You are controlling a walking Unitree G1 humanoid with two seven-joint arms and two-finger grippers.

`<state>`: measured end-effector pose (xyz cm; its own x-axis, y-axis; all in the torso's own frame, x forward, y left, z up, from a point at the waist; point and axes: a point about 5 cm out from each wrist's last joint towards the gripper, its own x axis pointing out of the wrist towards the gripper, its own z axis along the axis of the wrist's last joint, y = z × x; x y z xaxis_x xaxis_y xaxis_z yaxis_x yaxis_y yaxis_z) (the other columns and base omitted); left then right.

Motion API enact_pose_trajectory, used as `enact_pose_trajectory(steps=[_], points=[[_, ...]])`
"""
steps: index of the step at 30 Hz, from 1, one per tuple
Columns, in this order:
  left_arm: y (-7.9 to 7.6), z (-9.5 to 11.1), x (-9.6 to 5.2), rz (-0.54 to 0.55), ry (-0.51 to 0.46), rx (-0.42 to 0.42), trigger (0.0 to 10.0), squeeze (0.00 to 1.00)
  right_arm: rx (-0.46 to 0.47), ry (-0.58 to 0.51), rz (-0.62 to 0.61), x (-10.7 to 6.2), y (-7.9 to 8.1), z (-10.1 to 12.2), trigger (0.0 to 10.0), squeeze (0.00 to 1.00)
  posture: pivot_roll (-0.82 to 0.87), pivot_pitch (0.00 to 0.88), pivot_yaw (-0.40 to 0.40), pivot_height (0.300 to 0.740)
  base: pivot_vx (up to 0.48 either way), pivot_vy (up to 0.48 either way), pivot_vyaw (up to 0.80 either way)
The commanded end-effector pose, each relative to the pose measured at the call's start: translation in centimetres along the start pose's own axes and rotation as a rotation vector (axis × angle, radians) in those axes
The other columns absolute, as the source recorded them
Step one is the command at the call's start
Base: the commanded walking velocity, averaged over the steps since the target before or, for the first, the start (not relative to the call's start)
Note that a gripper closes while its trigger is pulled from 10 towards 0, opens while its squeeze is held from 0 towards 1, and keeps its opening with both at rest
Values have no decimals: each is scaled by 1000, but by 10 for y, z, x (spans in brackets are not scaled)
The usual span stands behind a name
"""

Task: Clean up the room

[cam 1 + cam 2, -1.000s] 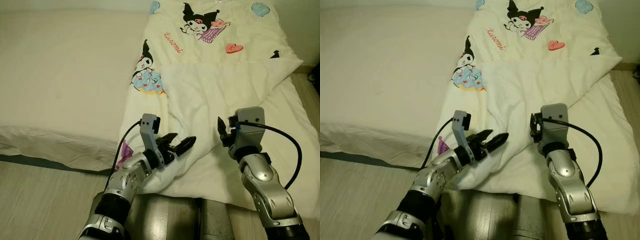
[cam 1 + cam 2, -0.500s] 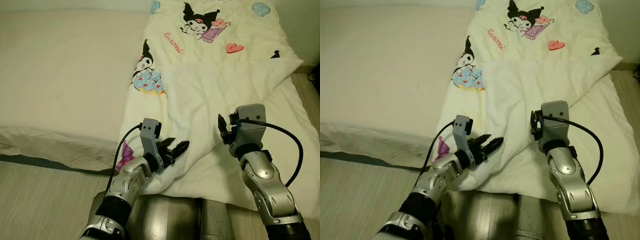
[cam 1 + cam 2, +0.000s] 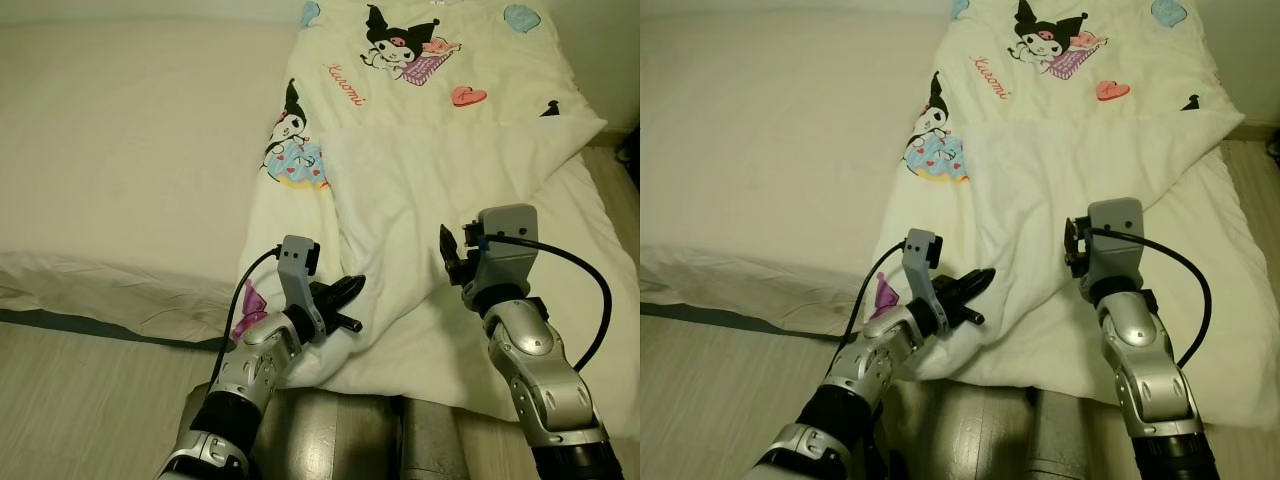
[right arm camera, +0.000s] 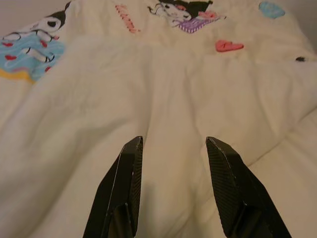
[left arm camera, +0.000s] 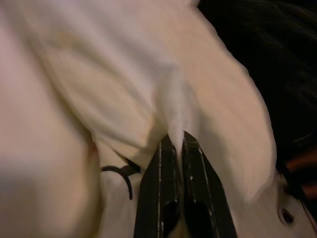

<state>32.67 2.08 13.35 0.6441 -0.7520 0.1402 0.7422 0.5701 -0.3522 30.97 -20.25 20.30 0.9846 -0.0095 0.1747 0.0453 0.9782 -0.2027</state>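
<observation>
A cream blanket (image 3: 420, 170) printed with cartoon characters lies spread over the right side of a low mattress, its near part folded back away from me, white underside up. My left gripper (image 3: 345, 295) sits at the blanket's near corner, shut on a fold of the white cloth (image 5: 173, 106). My right gripper (image 3: 447, 250) hovers just above the middle of the folded-back part, its black fingers (image 4: 126, 183) open with nothing between them.
A bare cream mattress (image 3: 130, 150) takes up the left half of the scene. Its rumpled sheet edge (image 3: 90, 285) hangs down to the wooden floor (image 3: 80, 400) at the lower left. A dark object (image 3: 632, 150) stands at the far right edge.
My left gripper went from open to shut, pinching the near corner of the blanket. The right arm edged slightly to the right and stayed open.
</observation>
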Motion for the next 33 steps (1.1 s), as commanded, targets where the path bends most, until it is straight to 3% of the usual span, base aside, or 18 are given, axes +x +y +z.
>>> enact_pose_trajectory(steps=[1,2,4,6,8,10,12,16,26,27,32,33], points=[[-18,-4,5,-102,4,27,0,0,-3,-5,-20,0,-5,-1,10000,0,-134,352,96,551,0,0,0],[-24,-4,2,-159,10,71,0,0,2,-23,-32,3,-8,4,10000,0,-134,352,96,551,0,0,0],[-24,-4,2,-159,10,71,0,0,2,-23,-32,3,-8,4,10000,0,-134,352,96,551,0,0,0],[-40,-7,-9,-277,25,192,0,0,22,-77,-72,11,-18,19,10000,0,-131,352,97,551,0,0,0],[-40,-7,-9,-277,25,192,0,0,22,-77,-72,11,-18,19,10000,0,-131,352,97,551,0,0,0],[-56,-15,-20,-367,36,311,0,0,43,-134,-104,18,-26,35,10000,0,-128,351,94,551,0,0,0],[-56,-15,-20,-367,36,311,0,0,43,-134,-104,18,-26,35,10000,0,-128,351,94,551,0,0,0],[-72,-27,-27,-394,28,390,0,0,50,-175,-100,27,-28,48,10000,0,-130,351,84,551,0,0,0],[-81,-24,-30,-460,3,471,0,0,52,-167,-83,31,-24,45,10000,0,-127,350,85,551,0,0,0],[-84,-24,-31,-493,4,504,10000,0,53,-164,-83,31,-25,44,10000,0,-127,350,85,551,0,0,0],[-89,-24,-33,-538,2,533,10000,0,54,-158,-85,31,-26,42,10000,0,-127,350,85,551,0,0,0],[-91,-24,-34,-551,-3,537,10000,1000,54,-155,-86,32,-27,42,10000,0,-127,350,85,551,0,0,0]])
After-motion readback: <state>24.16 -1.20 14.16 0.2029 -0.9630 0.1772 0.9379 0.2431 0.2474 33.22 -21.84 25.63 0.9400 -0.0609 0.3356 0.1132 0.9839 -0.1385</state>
